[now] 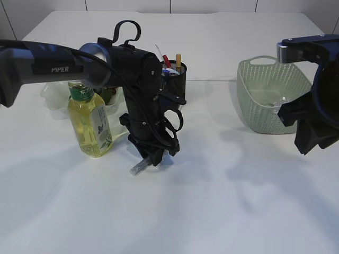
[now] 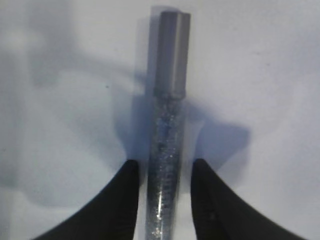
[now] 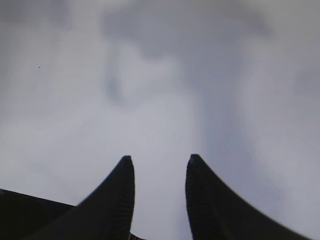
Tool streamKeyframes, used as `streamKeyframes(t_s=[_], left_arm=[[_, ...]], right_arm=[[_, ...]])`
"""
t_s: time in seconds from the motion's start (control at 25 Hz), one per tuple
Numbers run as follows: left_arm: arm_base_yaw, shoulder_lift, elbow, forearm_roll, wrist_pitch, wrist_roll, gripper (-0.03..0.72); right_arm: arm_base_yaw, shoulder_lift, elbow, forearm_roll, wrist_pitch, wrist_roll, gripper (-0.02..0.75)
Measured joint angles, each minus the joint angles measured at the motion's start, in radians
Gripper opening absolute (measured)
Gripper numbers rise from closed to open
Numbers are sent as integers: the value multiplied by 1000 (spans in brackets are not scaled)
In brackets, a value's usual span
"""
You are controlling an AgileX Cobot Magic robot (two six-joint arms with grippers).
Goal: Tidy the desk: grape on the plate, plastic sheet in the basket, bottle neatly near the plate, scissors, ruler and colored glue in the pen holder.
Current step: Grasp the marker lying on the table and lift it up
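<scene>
— Where's the colored glue (image 2: 167, 150) now?

— Lying on the white table (image 1: 222, 211), just in front of the pen holder (image 1: 175, 84) and to the right of the bottle (image 1: 90, 124). The left gripper (image 1: 153, 156) is down over it, one finger on each side of the glittery tube.

— Is it gripped?

— I can't tell. In the left wrist view the fingers (image 2: 125, 200) straddle the tube with a thin strip of table visible on each side, so they look slightly apart from it, not clamped. Whether either pad touches, I can't say.

— How should it take it, you think?

— Squeeze on the tube body below the grey cap, centred, so it doesn't roll or swing. Then lift straight, tip it upright, and lower it into the pen holder clear of the things already standing there.

— And the other arm?

— The right gripper (image 3: 157, 165) hangs beside the green basket (image 1: 270, 100), on the far side from the pen holder. Its jaws stand apart, nothing between them, only bare table beneath.
</scene>
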Motion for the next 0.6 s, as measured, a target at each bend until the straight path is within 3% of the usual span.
streamKeyframes(t_s=[0.28,0.6], left_arm=[[0,1,-2,1,6,0,119],[0,-3,-2,-3,54,0,95]], right_arm=[[0,0,0,0,2,0,290],[0,0,0,0,-22,0,290]])
